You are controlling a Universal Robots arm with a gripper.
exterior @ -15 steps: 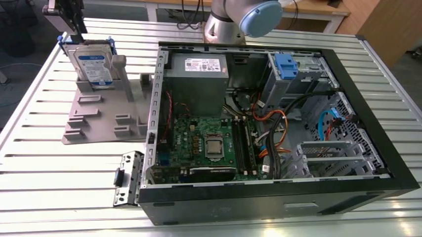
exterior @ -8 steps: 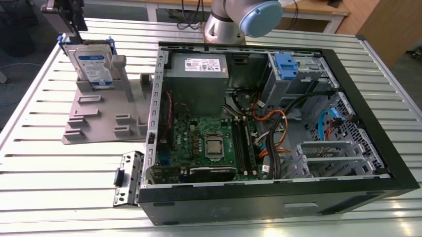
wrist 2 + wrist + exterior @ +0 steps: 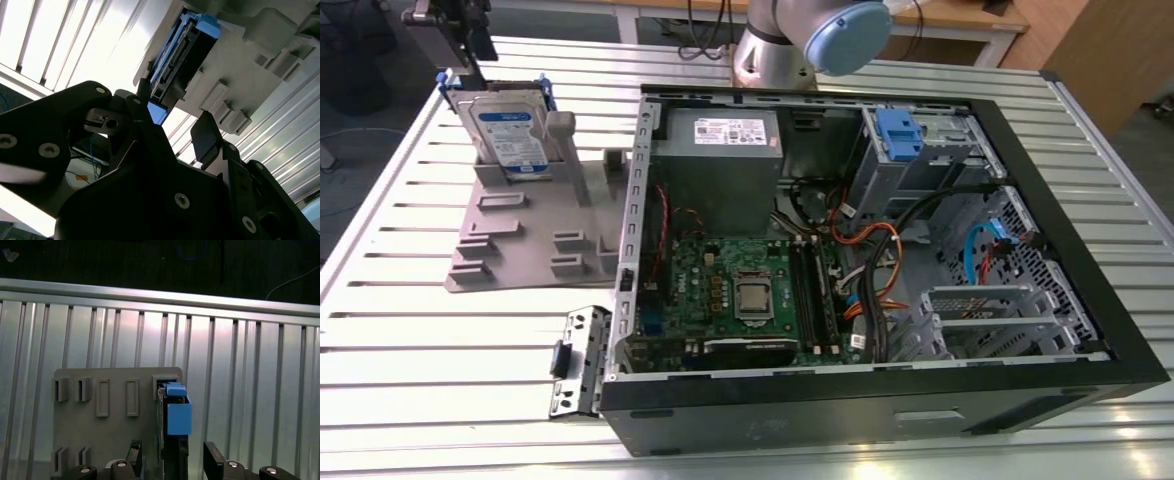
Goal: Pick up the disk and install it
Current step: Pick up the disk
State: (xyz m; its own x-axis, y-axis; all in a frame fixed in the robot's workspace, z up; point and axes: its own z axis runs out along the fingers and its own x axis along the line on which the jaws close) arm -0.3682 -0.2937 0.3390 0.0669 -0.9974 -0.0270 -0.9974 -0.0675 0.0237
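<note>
The disk (image 3: pixel 507 135) stands on edge in a grey holder (image 3: pixel 534 235) on the slatted table, at the exterior view's left. It is silver-grey with a white-and-blue label and a blue frame. My gripper (image 3: pixel 464 55) hangs just above its top edge. In the first wrist view the disk (image 3: pixel 173 415) lies between the two dark fingers (image 3: pixel 134 452), with a gap on each side, so the gripper (image 3: pixel 174 456) is open and apart from it. The second wrist view shows the disk (image 3: pixel 180 55) edge-on beyond the gripper (image 3: pixel 172 117).
An open computer case (image 3: pixel 1067 330) lies flat on the table at the exterior view's right, with a motherboard (image 3: pixel 734 290), a grey power supply box (image 3: pixel 720 160), cables and a drive bay with a blue tab (image 3: pixel 897 130). A loose metal bracket (image 3: pixel 580 360) sits beside the case.
</note>
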